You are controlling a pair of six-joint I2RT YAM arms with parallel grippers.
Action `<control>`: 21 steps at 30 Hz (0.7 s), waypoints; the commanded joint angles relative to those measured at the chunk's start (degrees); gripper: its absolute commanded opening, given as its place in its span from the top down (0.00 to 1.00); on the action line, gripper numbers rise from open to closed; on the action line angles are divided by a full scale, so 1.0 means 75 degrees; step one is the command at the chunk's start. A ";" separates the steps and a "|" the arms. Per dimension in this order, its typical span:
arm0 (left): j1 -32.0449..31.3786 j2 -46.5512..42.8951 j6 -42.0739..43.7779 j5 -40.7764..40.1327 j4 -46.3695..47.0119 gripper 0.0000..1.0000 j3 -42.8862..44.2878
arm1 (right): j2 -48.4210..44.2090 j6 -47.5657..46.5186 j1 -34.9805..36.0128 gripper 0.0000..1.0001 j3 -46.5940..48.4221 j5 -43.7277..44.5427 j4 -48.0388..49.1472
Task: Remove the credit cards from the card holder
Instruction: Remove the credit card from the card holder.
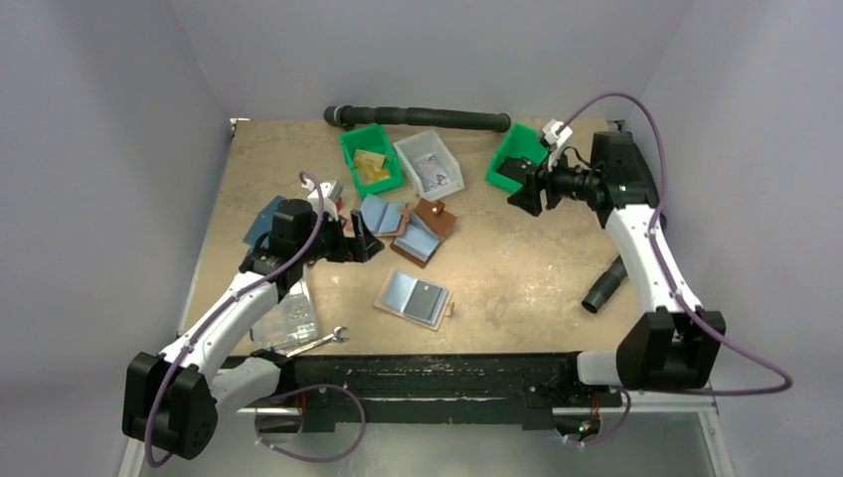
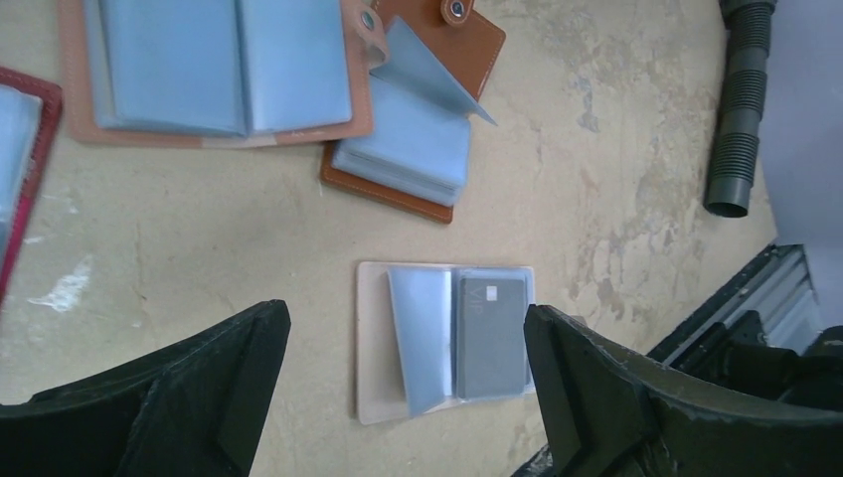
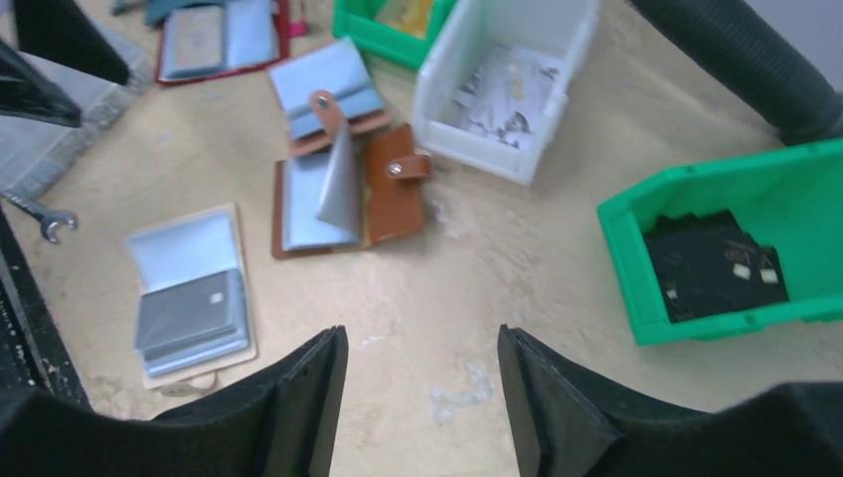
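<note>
Left gripper [image 1: 363,243] hangs spread near the card holder [image 1: 394,292] by the near edge, dark grey card [image 1: 428,299] inside; right gripper [image 1: 525,189] spread toward the far-right corner.

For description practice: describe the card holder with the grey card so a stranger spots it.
On the table, look nearest the front edge. The card holder lies open there; unlike the brown wallets behind, it is pale with a dark grey card.
</note>
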 commanded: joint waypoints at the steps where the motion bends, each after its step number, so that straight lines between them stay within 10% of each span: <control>1: 0.0029 -0.0099 -0.1266 0.0767 0.0781 0.07 -0.0436 | -0.1107 -0.0084 0.0016 0.32 -0.0908 -0.1188 0.0901; 11: -0.3227 -0.0480 -0.2014 -0.2835 -0.0570 0.12 -0.0137 | -0.1678 0.0206 0.0016 0.22 -0.2082 -0.2026 0.1847; 21: -0.6211 0.1974 -0.2022 -0.6388 -0.2162 0.14 0.1809 | -0.0895 -0.0537 0.0016 0.23 -0.1644 -0.1712 0.0798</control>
